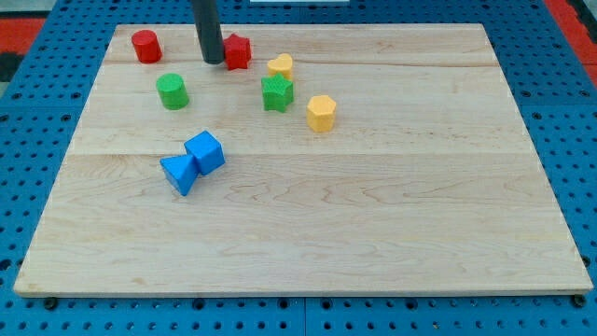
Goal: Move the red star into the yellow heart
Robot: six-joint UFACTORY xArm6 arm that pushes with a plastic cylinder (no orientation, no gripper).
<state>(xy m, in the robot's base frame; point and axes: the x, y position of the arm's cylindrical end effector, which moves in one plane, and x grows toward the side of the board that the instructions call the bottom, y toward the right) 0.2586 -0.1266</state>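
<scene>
The red star (238, 51) lies near the view's top, left of centre. The yellow heart (281, 66) sits just to its right and slightly lower, a small gap between them. My tip (213, 61) stands right against the red star's left side, touching or almost touching it. The dark rod rises from there out of the view's top.
A red cylinder (145, 46) at the top left. A green cylinder (173, 91) below it. A green star (277, 93) just under the yellow heart. A yellow hexagon (321, 113) to its right. A blue cube (205, 152) and blue triangle (179, 174) touch, lower left. The wooden board (373, 205) lies on blue pegboard.
</scene>
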